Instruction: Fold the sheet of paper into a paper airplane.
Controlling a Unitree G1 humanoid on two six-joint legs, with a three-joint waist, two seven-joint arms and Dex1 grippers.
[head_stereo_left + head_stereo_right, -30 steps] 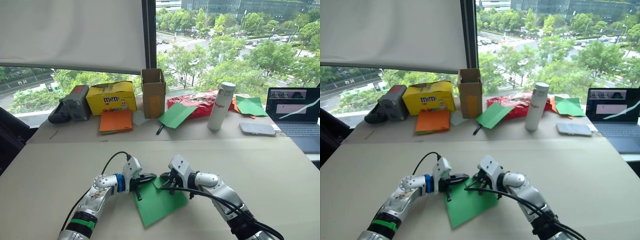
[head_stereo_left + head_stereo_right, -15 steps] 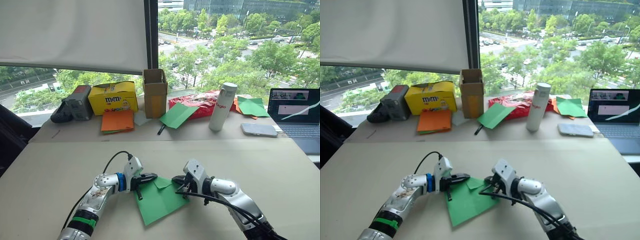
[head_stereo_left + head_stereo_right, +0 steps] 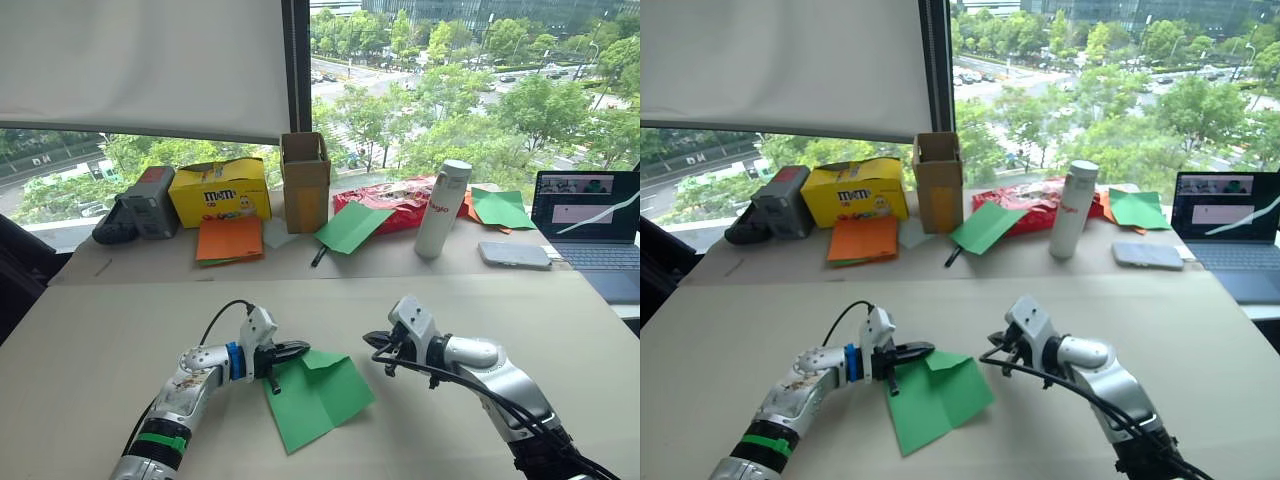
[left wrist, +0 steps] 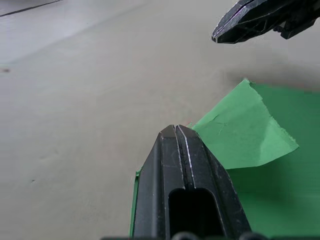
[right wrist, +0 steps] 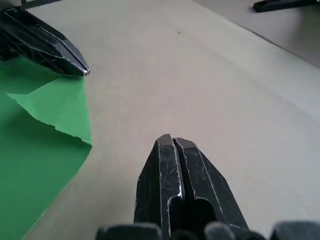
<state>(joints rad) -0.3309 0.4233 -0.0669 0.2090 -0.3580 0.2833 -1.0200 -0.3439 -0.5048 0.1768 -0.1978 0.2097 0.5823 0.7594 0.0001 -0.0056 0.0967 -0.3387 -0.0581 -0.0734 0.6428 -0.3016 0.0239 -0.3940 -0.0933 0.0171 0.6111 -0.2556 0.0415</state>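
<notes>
The sheet of paper (image 3: 318,395) lies flat on the tabletop (image 3: 120,330) near me, its far corner now folded over into a small flap. My right gripper (image 3: 374,340), clenched and empty, has pulled away to the right of the sheet since a second ago. My left gripper (image 3: 296,350), also clenched, still presses the sheet's far left corner. I judge this an early fold only.

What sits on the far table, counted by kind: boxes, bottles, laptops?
Boxes: 2 (yellow printed cardboard box, tall open brown cardboard box)
Bottles: 1 (white cylindrical bottle)
Laptops: 1 (open black laptop)
Total: 4
</notes>
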